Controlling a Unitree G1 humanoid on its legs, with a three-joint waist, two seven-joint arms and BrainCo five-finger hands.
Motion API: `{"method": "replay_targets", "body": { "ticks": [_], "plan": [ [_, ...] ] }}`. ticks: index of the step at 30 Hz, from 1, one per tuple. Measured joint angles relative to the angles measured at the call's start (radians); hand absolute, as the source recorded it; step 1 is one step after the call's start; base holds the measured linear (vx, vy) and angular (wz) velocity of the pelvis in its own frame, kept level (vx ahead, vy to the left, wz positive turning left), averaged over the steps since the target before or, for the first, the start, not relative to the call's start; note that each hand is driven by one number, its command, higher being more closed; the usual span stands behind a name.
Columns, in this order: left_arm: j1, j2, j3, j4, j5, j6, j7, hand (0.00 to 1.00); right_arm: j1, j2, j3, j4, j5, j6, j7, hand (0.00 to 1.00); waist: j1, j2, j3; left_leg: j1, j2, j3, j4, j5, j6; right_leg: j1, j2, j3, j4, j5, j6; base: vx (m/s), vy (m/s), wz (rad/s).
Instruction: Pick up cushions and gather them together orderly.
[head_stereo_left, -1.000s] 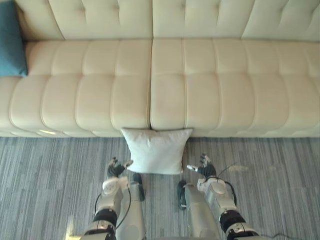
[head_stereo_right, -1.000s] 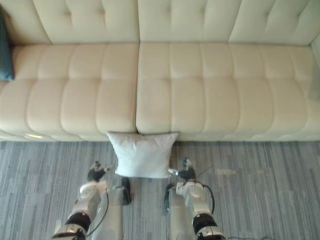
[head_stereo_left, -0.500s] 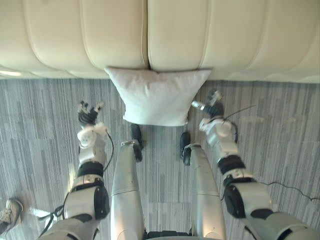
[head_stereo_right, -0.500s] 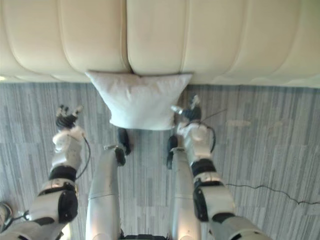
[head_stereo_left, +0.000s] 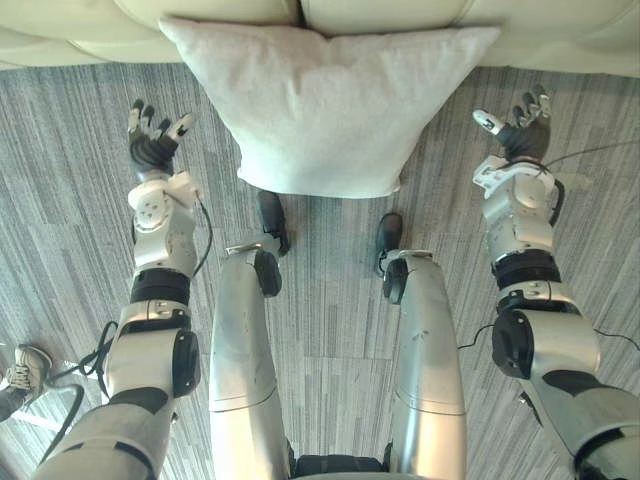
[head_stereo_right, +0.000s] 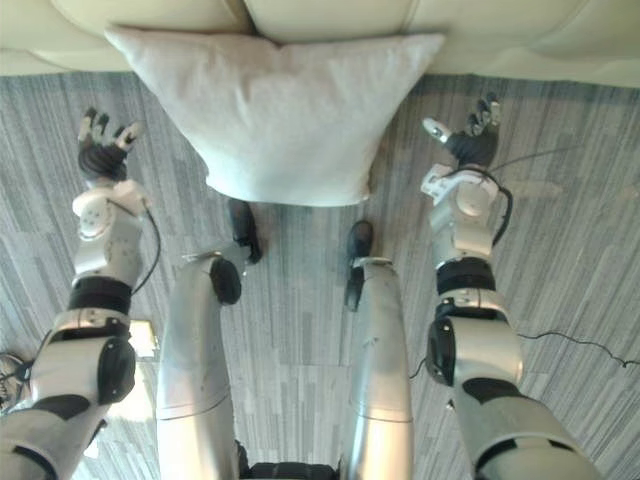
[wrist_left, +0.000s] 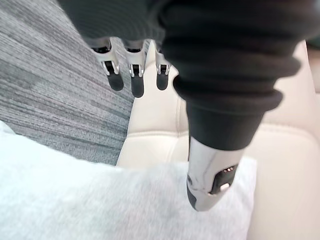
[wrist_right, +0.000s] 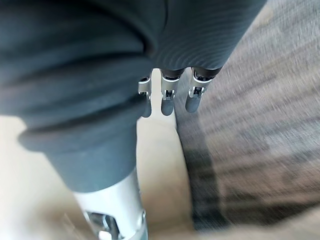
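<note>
A white cushion (head_stereo_left: 325, 105) leans on the grey carpet against the front of the cream sofa (head_stereo_left: 80, 40); the left wrist view shows its cloth (wrist_left: 100, 200) close by. My left hand (head_stereo_left: 150, 140) is open over the carpet to the cushion's left, a gap away from it. On the other side my right hand (head_stereo_left: 518, 128) is open too, also clear of the cushion. The left fingers (wrist_left: 135, 75) and right fingers (wrist_right: 167, 95) are straight and hold nothing.
The cream sofa's front edge (head_stereo_right: 520, 50) runs across the far side of the scene. Striped grey carpet (head_stereo_left: 330, 320) lies on both sides of the cushion. A person's shoe (head_stereo_left: 22, 368) shows at the lower left.
The camera has tilted down and come nearer, so the cushion looks bigger. Both hands have spread wider and now flank the cushion at its sides.
</note>
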Motion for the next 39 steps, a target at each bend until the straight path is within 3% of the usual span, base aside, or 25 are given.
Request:
{"method": "replay_targets", "body": {
  "ticks": [5,8,9,17,24,27,31,33,34,37,39],
  "plan": [
    [-0.093,0.001,-0.109,-0.013,0.08,-0.002,0.009,0.0,-0.104,0.047,0.102,0.001,-0.002,-0.013,-0.004,0.0,0.006,0.012,0.024,-0.053,-0.008,0.011,-0.011,0.015,0.007,-0.061,-0.012,0.005,0.007,0.006,-0.01,-0.02,0.017,0.11],
    [-0.167,-0.003,-0.156,-0.016,0.127,-0.003,0.048,0.0,-0.152,0.071,0.129,0.0,-0.036,-0.024,-0.01,0.0,0.008,0.013,0.038,-0.093,-0.014,0.009,-0.007,0.021,-0.001,-0.102,-0.017,0.005,0.02,0.003,-0.01,0.0,0.006,0.07],
    [-0.184,-0.004,-0.161,-0.017,0.137,-0.003,0.06,1.0,-0.16,0.079,0.132,-0.003,-0.041,-0.029,-0.016,1.0,0.008,0.014,0.039,-0.105,-0.014,0.007,-0.005,0.022,-0.001,-0.115,-0.017,0.003,0.022,0.003,-0.01,0.0,0.0,0.0],
    [-0.217,-0.03,-0.17,-0.073,0.168,0.0,0.18,1.0,-0.118,0.096,0.178,-0.1,0.001,-0.043,-0.066,1.0,0.007,0.014,0.04,-0.143,-0.027,-0.013,-0.01,0.035,-0.012,-0.144,-0.025,-0.016,0.032,-0.001,-0.013,-0.02,0.008,0.06],
    [-0.11,-0.079,-0.174,-0.203,0.067,-0.006,0.224,1.0,-0.005,0.105,0.235,-0.21,0.041,-0.036,-0.084,1.0,0.004,0.012,0.042,-0.105,-0.028,-0.031,0.021,0.038,-0.013,-0.091,-0.025,-0.027,0.043,-0.001,-0.014,-0.01,-0.002,-0.02],
    [-0.027,-0.122,-0.174,-0.249,0.032,-0.026,0.244,1.0,0.097,0.138,0.235,-0.288,0.039,-0.028,-0.087,1.0,0.002,0.011,0.039,-0.003,-0.027,-0.035,0.013,0.036,-0.01,0.013,-0.025,-0.03,0.039,-0.006,-0.007,-0.04,-0.025,0.02],
    [0.14,-0.18,-0.174,-0.397,0.026,-0.075,0.259,1.0,0.243,0.172,0.234,-0.438,0.033,-0.028,-0.096,1.0,-0.002,0.007,0.033,0.24,-0.02,-0.015,-0.078,0.023,-0.017,0.247,-0.021,-0.032,-0.045,-0.019,-0.013,-0.07,-0.056,-0.03],
    [0.27,-0.231,-0.174,-0.491,0.026,-0.12,0.259,1.0,0.362,0.197,0.234,-0.559,-0.003,-0.035,-0.096,1.0,-0.007,0.006,-0.012,0.417,-0.016,0.02,-0.213,0.036,-0.032,0.41,-0.021,-0.036,-0.168,-0.006,-0.018,0.01,-0.088,0.01],
    [0.297,-0.24,-0.174,-0.51,0.025,-0.124,0.259,1.0,0.387,0.205,0.234,-0.584,-0.005,-0.035,-0.096,1.0,-0.008,0.007,-0.017,0.457,-0.018,0.023,-0.244,0.043,-0.032,0.45,-0.021,-0.039,-0.197,0.003,-0.018,0.07,-0.055,-0.04],
    [0.503,-0.299,-0.225,-0.612,0.013,-0.139,0.258,1.0,0.6,0.253,0.234,-0.714,-0.043,-0.045,-0.095,1.0,-0.008,0.004,-0.147,0.624,-0.023,0.043,-0.36,0.057,-0.039,0.623,-0.033,-0.069,-0.326,0.016,-0.016,0.14,-0.009,-0.02],
    [0.599,-0.309,-0.267,-0.657,0.013,-0.145,0.254,1.0,0.704,0.263,0.236,-0.774,-0.076,-0.045,-0.095,1.0,-0.009,-0.003,-0.16,0.757,-0.025,0.049,-0.411,0.072,-0.034,0.764,-0.036,-0.08,-0.389,0.028,-0.011,0.25,-0.002,0.05]
  ]
}}
